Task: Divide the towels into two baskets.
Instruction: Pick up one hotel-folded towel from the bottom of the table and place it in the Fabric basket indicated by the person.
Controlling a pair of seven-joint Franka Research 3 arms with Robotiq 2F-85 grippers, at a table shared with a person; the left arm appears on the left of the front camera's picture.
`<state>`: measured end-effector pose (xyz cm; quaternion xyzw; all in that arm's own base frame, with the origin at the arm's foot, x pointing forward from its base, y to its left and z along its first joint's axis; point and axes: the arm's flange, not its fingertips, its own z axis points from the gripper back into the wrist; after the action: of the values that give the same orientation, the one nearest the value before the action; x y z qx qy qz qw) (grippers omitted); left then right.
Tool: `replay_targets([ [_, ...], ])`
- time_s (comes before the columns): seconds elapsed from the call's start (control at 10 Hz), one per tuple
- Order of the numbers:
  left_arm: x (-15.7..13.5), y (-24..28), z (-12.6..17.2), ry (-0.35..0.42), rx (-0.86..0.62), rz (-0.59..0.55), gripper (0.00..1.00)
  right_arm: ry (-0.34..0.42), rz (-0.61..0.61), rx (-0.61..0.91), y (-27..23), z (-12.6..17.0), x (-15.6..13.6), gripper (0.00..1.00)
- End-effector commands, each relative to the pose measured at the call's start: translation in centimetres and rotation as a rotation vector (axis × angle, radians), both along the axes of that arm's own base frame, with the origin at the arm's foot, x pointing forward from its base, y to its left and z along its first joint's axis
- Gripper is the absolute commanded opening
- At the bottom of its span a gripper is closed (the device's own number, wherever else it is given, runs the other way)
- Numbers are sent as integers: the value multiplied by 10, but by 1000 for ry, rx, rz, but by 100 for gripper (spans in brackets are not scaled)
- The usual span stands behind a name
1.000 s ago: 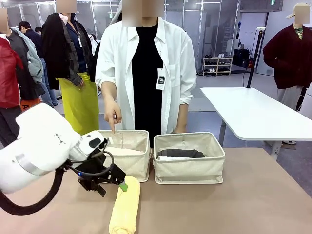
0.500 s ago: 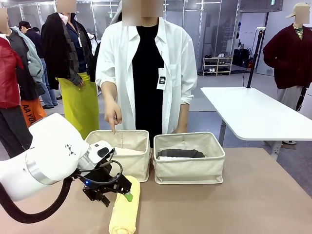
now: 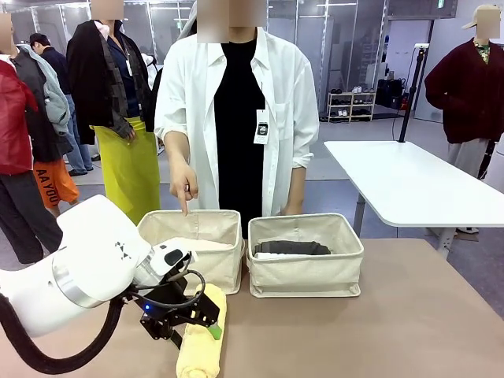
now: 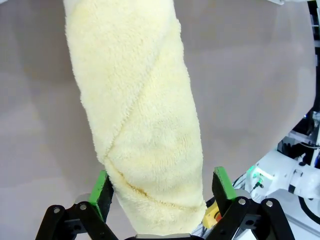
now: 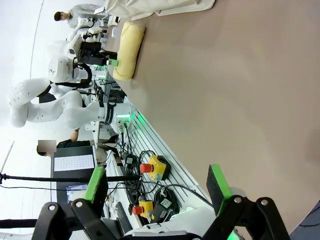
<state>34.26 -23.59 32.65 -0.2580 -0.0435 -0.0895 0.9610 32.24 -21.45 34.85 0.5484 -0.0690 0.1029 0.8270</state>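
Note:
A yellow rolled towel lies on the table in front of the left basket. My left gripper is lowered over its near half, open. In the left wrist view the yellow towel runs between the two green pads of that gripper, which are not pressing it. The left basket holds a pale towel. In the right basket lies a dark grey towel over a white one. My right gripper hangs open above bare table, holding nothing.
A person stands at the far side, one hand pointing a finger down at the left basket. The right wrist view shows the yellow towel and the left arm far off, and cables and emergency-stop boxes beyond the table's edge.
My left arm has moved down and nearer along the yellow towel, so its open fingers now straddle the roll. The person's pointing hand has stayed put.

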Motion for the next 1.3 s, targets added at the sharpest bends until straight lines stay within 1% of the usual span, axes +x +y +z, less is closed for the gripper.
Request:
replay_targets([
  [0.0,3,-6,-12,8,-34,-50,100,-3,8,-6,0,3,-4,100],
  [0.1,5,-8,-14,3,-34,-59,100,-3,8,-6,0,3,-4,100],
  [0.3,9,-10,-18,-24,-44,-84,88,-3,8,-6,0,3,-4,100],
  [0.4,10,-10,-20,-27,-47,-84,74,-3,8,-6,0,3,-4,100],
  [0.5,10,-10,-20,-36,-44,-126,68,-3,8,-6,0,3,-4,100],
  [0.6,10,-11,-19,-33,-40,-113,54,-3,8,-6,0,3,-4,100],
  [0.7,11,-10,-19,-40,-32,-100,48,-3,8,-6,0,3,-4,100],
  [0.8,10,-9,-17,-48,-27,-87,34,-3,8,-6,0,3,-4,100],
  [0.9,9,-6,-11,-46,-20,-43,31,-3,8,-6,0,3,-4,100],
  [1.0,7,-2,1,-82,-5,-37,31,-3,8,-6,0,3,-4,100],
  [1.1,2,4,19,-98,36,-11,31,-3,8,-6,0,3,-4,100],
  [1.2,-1,12,41,-136,36,-14,31,-3,8,-6,0,3,-4,100],
])
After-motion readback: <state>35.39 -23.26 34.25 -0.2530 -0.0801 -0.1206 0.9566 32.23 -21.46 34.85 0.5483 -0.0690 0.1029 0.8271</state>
